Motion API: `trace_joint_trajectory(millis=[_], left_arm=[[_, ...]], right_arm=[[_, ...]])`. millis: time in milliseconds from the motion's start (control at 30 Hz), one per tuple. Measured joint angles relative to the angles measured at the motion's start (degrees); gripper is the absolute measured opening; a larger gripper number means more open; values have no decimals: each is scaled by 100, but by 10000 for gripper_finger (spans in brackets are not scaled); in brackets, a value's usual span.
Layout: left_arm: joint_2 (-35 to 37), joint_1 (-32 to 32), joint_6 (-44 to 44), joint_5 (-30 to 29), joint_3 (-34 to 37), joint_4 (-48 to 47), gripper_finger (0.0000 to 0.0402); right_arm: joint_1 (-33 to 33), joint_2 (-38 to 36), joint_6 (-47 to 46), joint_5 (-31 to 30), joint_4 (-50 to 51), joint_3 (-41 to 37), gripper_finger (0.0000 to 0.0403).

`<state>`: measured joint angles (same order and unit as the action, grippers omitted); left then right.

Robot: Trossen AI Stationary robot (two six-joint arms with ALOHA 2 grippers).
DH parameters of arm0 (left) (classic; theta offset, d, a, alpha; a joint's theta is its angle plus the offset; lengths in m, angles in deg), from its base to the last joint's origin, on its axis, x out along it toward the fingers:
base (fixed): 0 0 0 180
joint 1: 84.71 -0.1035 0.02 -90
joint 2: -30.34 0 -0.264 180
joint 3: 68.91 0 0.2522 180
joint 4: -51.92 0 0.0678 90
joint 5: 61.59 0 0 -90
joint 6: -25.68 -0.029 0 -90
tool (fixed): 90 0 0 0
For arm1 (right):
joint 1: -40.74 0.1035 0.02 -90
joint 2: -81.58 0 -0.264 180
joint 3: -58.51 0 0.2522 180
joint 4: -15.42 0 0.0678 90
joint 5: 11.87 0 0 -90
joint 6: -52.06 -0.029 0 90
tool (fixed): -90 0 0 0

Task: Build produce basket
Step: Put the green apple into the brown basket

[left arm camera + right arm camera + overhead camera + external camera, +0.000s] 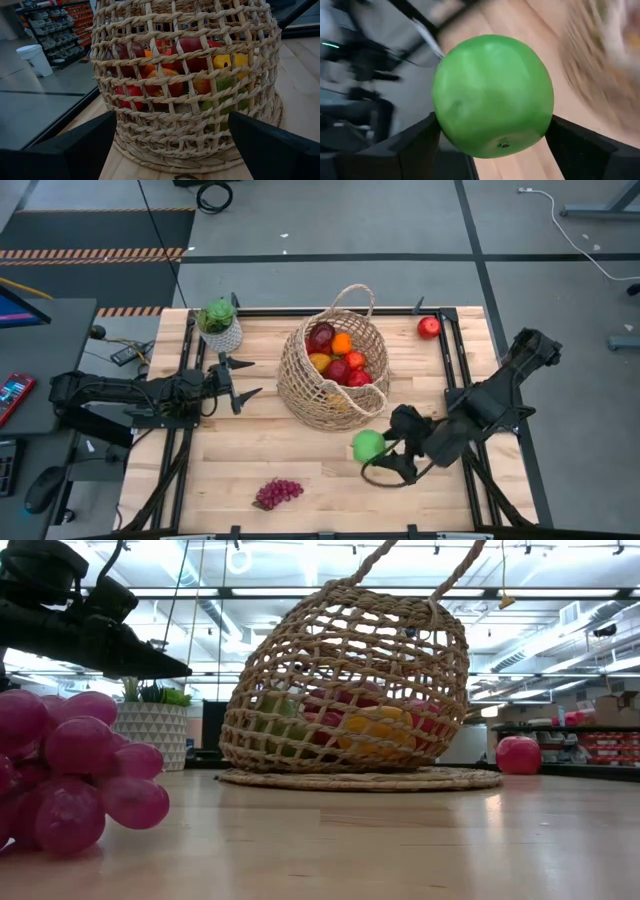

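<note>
While the basket (333,360) already holds several fruits, right hand (376,452) grips a green apple (367,445) just beside it. Left hand (240,382) waits open. Grapes (278,493) and red apple (428,327) remain on desk (250,450).

A light wooden tabletop (250,460) is framed by black rails and surrounded by a grey floor (330,220) marked with orange-and-black hazard tape (90,253). Long ceiling lights (560,590) are seen overhead, and storage shelving (57,35) is ranged along the room's far side.
</note>
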<state>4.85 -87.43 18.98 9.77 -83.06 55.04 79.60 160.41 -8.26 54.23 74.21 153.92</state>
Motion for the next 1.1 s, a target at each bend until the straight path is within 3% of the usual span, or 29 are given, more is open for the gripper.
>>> trace_joint_trajectory(millis=[333, 533, 900, 1100], left_arm=[[0, 1, 0, 0, -1, 0, 390], [2, 1, 0, 0, -2, -1, 390], [1, 2, 0, 0, -2, -1, 390], [2, 2, 0, 0, -2, -2, 390]], right_arm=[[-465, -649, 3224, 126, -2736, 2, 345], [-682, -873, 4300, 133, -2922, 4, 345], [-910, -861, 4607, 426, -2876, 2, 345], [-912, -712, 6777, -373, -3147, 2, 345]])
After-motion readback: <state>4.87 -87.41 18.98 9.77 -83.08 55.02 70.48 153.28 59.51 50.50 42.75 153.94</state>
